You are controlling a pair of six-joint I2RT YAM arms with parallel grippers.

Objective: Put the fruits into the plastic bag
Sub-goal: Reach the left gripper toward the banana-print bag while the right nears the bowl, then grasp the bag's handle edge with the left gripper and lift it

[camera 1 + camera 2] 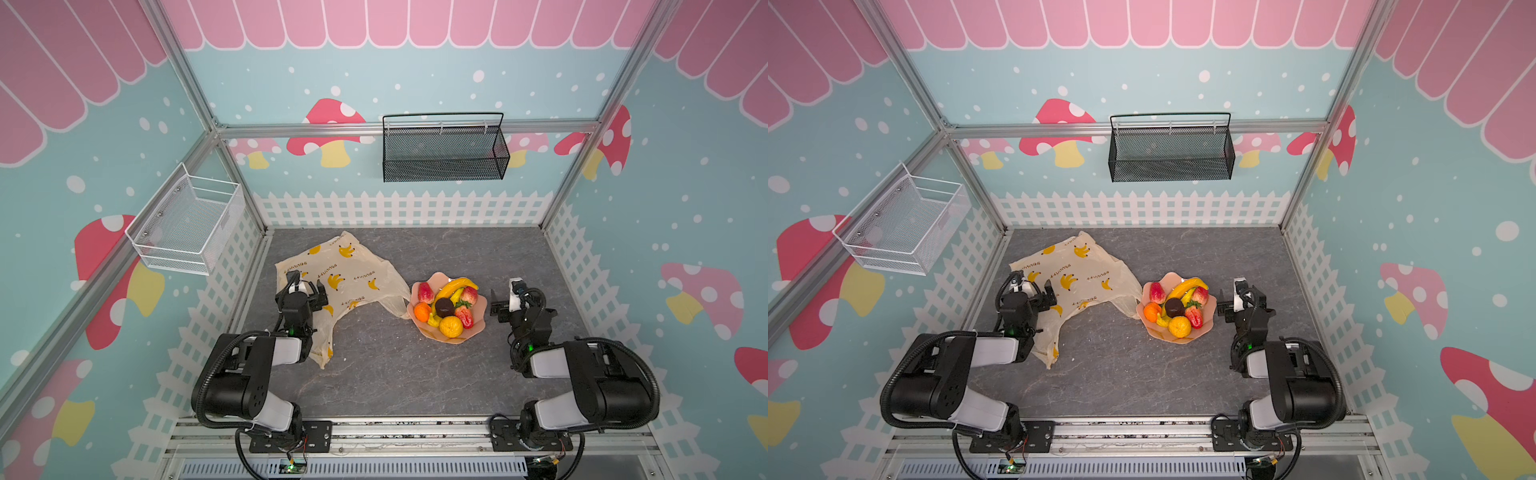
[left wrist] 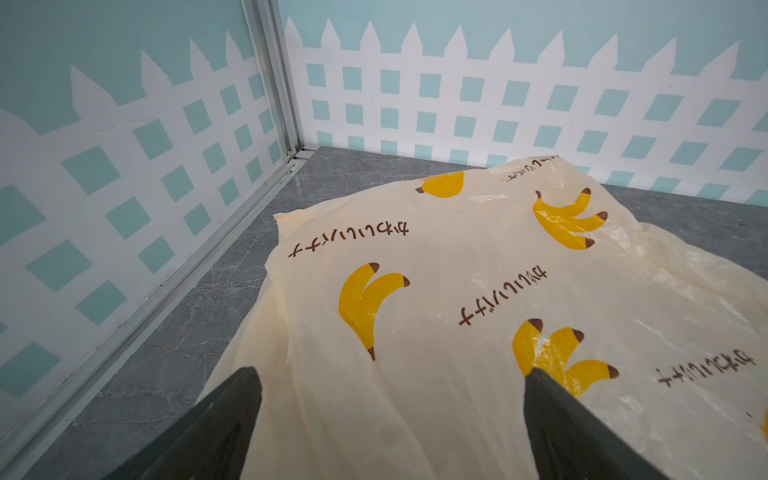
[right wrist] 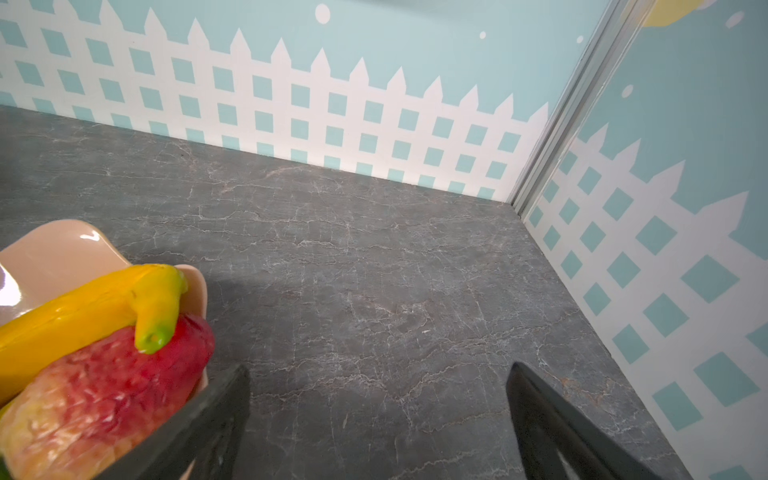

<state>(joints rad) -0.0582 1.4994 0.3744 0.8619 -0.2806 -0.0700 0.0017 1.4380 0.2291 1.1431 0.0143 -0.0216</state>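
Fruits (image 1: 446, 305) lie heaped on a glossy pink wavy-edged plate (image 1: 428, 331) right of the desk's middle: a banana (image 1: 456, 286) on top, strawberries around it, two oranges and a dark round piece (image 1: 444, 307) in the centre. They look like light, hard-skinned toys, smooth enough to slip. The round ones would likely roll if nudged, so a pinch across the widest part seems safest. The banana is best taken across its middle.

The plastic bag (image 1: 353, 266) lies flat and crinkled on the left half of the desk, mouth closed. One handle loop (image 1: 395, 301) reaches to the plate's rim and seems to touch it. The other (image 1: 324, 353) trails toward the front under the left arm. It looks thin, limp and nearly weightless. It will probably slide and cling, so hold it at a handle loop or at one layer of the mouth edge.

The left jaws stand wide and empty just above the bag. The right jaws, also wide and empty, hover just beside the plate on its far side from the bag.

The desk (image 1: 395, 374) is a smooth grey marbled slab, otherwise bare. Painted walls with a white picket fence print close it in. A white wire basket (image 1: 187, 220) hangs on the left wall and a black mesh basket (image 1: 444, 149) on the back wall.
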